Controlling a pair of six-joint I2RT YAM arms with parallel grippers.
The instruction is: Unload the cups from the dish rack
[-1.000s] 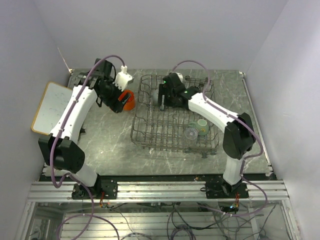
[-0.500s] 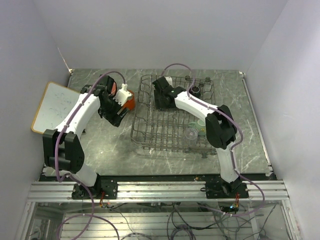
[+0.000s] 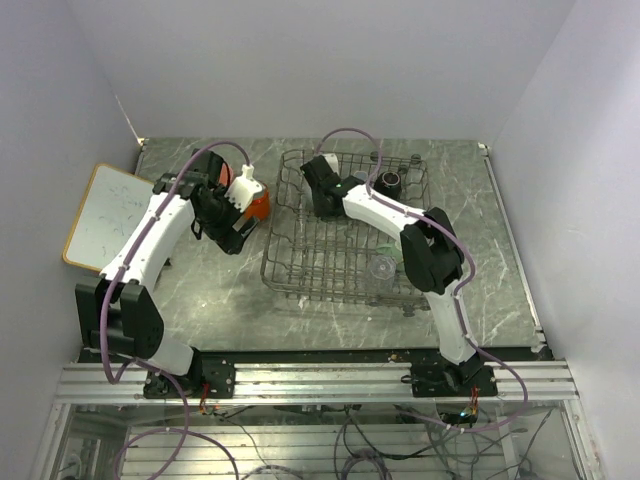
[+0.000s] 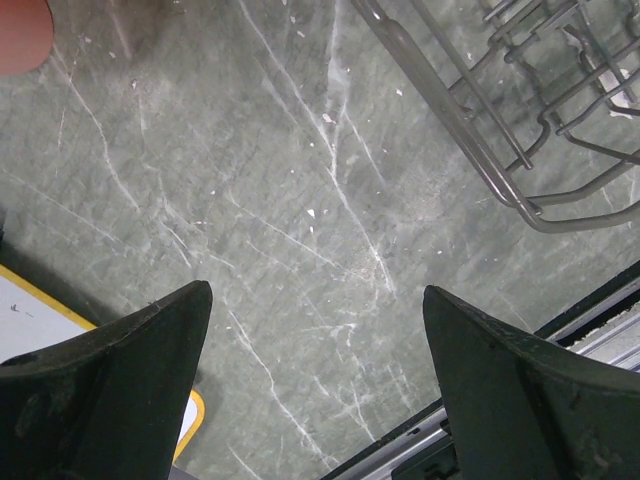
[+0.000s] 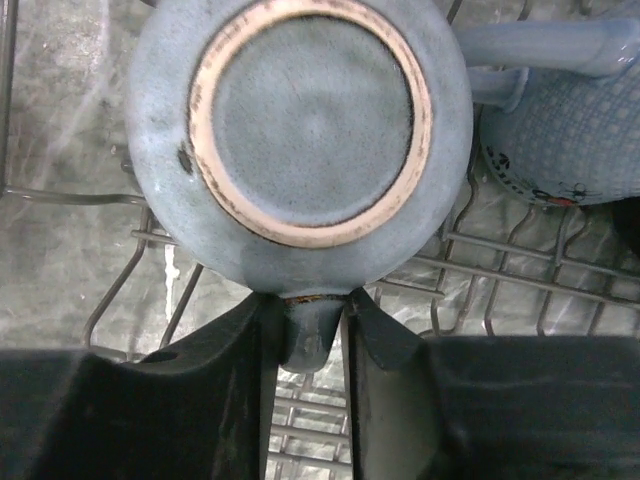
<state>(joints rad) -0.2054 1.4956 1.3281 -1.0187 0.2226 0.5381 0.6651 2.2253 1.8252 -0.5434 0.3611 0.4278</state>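
1. Our right claw (image 5: 305,320) is clamped on the handle of an upside-down grey mug (image 5: 300,130). Its fingers (image 5: 250,340) pinch the handle from both sides, with almost no gap left between them.
2. The mug's ringed base lies just ahead of the fingertips, and the wires of the dish rack (image 5: 500,270) run beneath claw and mug.
3. Ahead and to the right of this claw in its wrist view, a second grey mug (image 5: 570,130) with a grid pattern sits just beside the first.
4. Seen from above, a black mug (image 3: 390,183) stands in the rack to the claw's right. A clear glass (image 3: 382,266) sits nearer the arm bases than the claw does.
5. Our left claw (image 4: 315,295) is spread wide and holds nothing; only bare table (image 4: 300,200) shows between its fingers.
6. Ahead and left of it sits the orange mug (image 4: 20,30), ahead and right a rack corner, and by its left finger the white board (image 4: 30,310).
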